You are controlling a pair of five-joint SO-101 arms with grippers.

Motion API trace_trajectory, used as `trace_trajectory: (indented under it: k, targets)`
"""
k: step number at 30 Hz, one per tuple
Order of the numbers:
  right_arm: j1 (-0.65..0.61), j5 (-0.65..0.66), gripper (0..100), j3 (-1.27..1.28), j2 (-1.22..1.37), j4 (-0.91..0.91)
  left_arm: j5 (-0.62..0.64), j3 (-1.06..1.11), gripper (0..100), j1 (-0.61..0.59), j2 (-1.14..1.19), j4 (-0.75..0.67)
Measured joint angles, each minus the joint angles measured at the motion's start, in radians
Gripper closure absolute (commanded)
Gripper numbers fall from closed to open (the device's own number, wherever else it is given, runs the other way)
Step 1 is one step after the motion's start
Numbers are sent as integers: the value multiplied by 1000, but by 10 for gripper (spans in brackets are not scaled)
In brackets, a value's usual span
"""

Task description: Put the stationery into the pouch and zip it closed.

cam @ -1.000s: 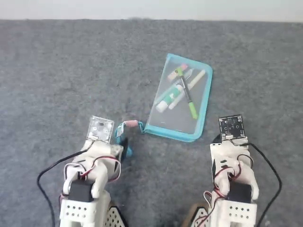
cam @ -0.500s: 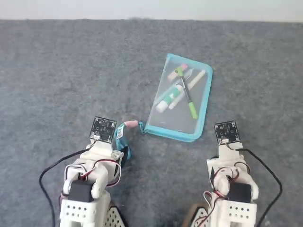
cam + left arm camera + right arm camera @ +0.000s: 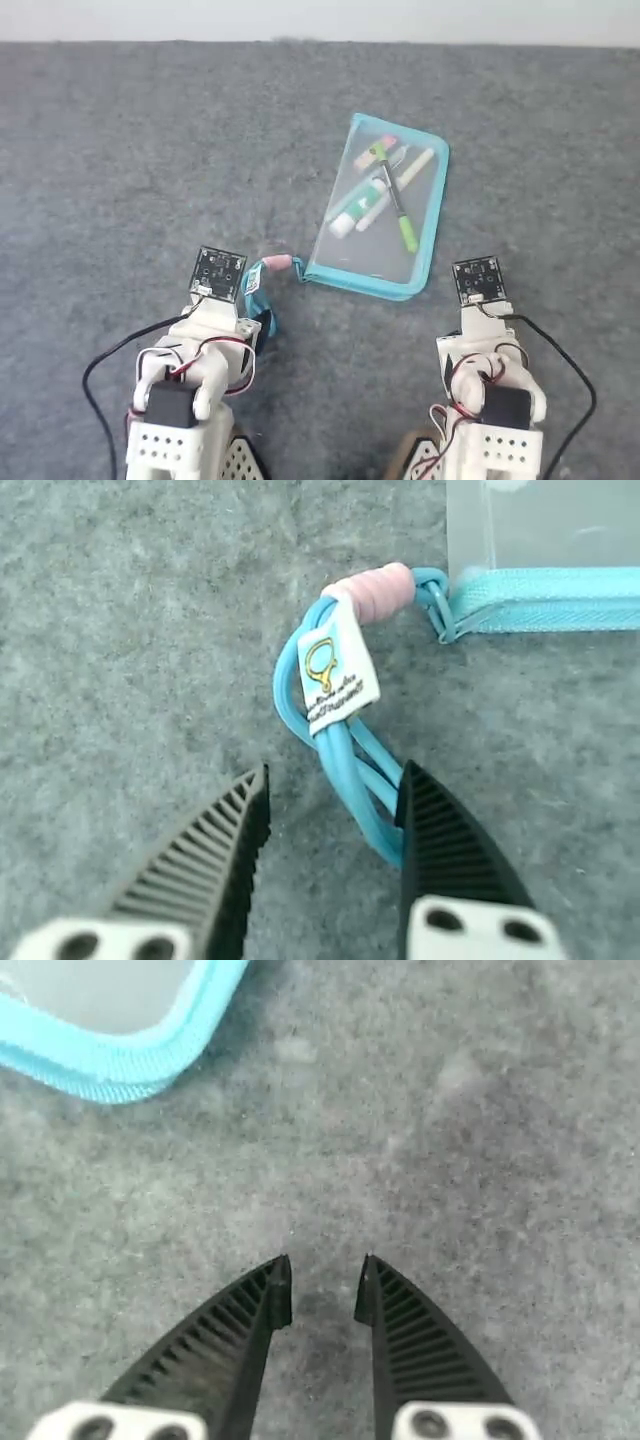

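Beside the pouch point(image 3: 365, 260), the left pincer point(image 3: 336, 773) gapes, seemingly hiding part of the cord point(image 3: 345, 755); right pincer point(image 3: 325, 1263) parted.

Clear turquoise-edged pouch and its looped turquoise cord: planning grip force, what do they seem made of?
Clear turquoise-edged pouch: probably soft see-through plastic, stationery showing through; edge looks like woven fabric tape. Looped turquoise cord: likely smooth, slightly glossy plastic or rubber.
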Motion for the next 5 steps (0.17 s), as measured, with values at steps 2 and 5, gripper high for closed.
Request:
trace_trajectory:
  k: [2, 5]
  targets:
    - [0, 0, 879, 0, 0, 0, 0, 0, 802, 0, 0, 0]
    - [0, 0, 879, 0, 0, 0, 0, 0, 802, 0, 0, 0]
